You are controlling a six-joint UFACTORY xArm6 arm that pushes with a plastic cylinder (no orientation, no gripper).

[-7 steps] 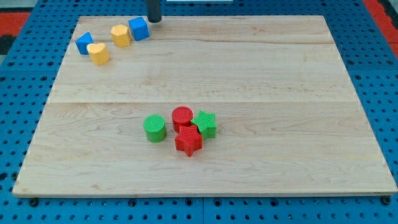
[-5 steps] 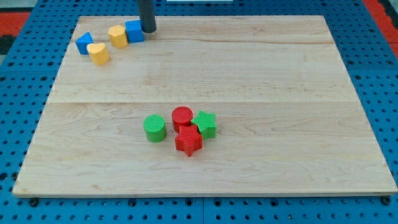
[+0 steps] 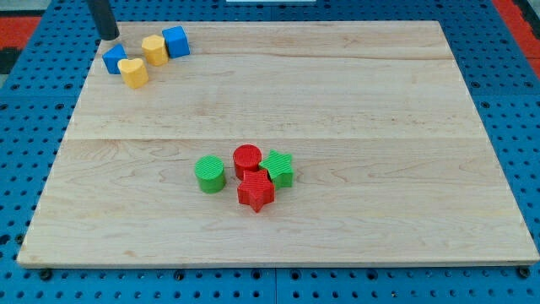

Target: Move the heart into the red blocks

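The yellow heart [image 3: 132, 72] lies at the board's top left, touching a blue block [image 3: 114, 58] to its upper left. A yellow cylinder [image 3: 154, 50] and a blue cube [image 3: 175, 41] sit just to its right. My tip [image 3: 107, 36] stands at the top left corner, just above the blue block and up-left of the heart. The red cylinder [image 3: 248, 160] and the red star [image 3: 256, 192] sit together near the board's middle.
A green cylinder [image 3: 210, 174] lies left of the red blocks and a green star [image 3: 278, 168] touches them on the right. The wooden board [image 3: 380, 127] rests on a blue pegboard surface.
My tip has swept left along the top edge, from right of the blue cube to above the far-left blue block. The blue cube and yellow cylinder have shifted slightly left.
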